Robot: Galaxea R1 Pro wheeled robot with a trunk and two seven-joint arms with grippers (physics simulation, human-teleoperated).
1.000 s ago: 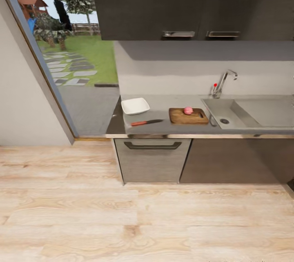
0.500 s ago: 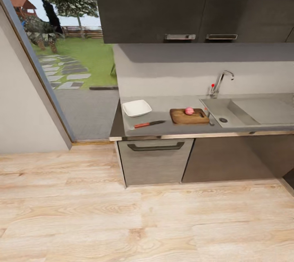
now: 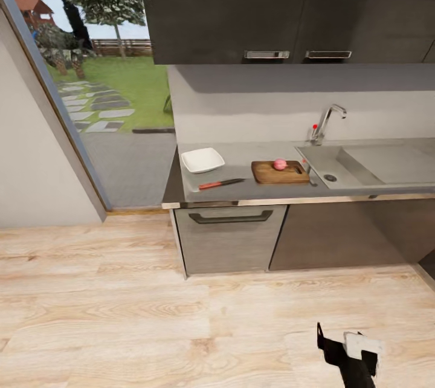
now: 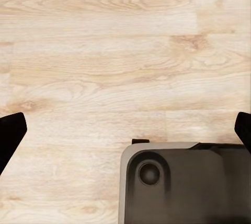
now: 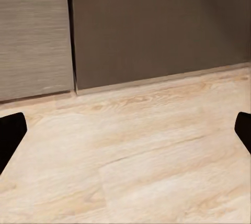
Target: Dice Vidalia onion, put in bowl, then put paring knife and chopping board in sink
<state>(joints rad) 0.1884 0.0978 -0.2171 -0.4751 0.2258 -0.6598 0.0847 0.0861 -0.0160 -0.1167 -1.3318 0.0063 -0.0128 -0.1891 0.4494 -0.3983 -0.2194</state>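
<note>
From the head view, the countertop (image 3: 241,191) runs along the far wall under dark upper cabinets (image 3: 284,7), well away from the robot across a light wooden floor (image 3: 151,315). On it the chopping board (image 3: 280,172) lies flat just beside the sink (image 3: 362,164), its handle slot toward the basin, and the Vidalia onion (image 3: 279,164) sits on the board's far half. The paring knife (image 3: 221,183) lies on the worktop to the left of the board and apart from it, reddish handle to the left and dark blade pointing toward the board. The bowl (image 3: 202,159) stands behind the knife near the counter's left end, not touching it. A chrome tap (image 3: 326,122) with a red knob rises at the sink's back corner. At the bottom edge the right gripper (image 3: 350,352) shows as a dark and white shape over the floor, holding nothing. In the left wrist view, the left gripper (image 4: 125,130) points down at the floorboards, its two dark fingertips (image 4: 9,130) at opposite edges of the frame, spread wide and empty, with a grey and black part of the robot's base (image 4: 183,182) below. In the right wrist view, the right gripper's fingertips (image 5: 10,130) are likewise spread wide and empty, facing the lower cabinet fronts (image 5: 157,25) and the floor in front of them.
</note>
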